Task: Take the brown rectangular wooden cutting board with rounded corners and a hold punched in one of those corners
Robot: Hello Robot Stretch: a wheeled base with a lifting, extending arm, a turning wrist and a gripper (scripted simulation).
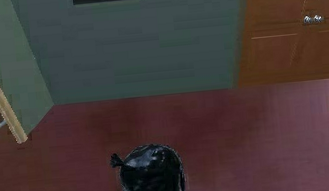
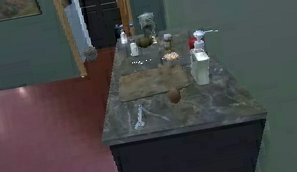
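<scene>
One board lying flat among counter clutter

Across the arm side view, the dark stone counter (image 2: 211, 105) carries the brown cutting board (image 2: 148, 82) flat at mid-top, probably left as a work surface. A small round brown thing (image 2: 176, 95) sits at its near edge and a white bottle (image 2: 201, 66) stands just beside. How the jaws stand, I cannot tell.

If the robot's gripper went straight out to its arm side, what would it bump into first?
Probably the dark counter right in front; lifted higher, perhaps the brown board lying on top. Height is unclear.
</scene>
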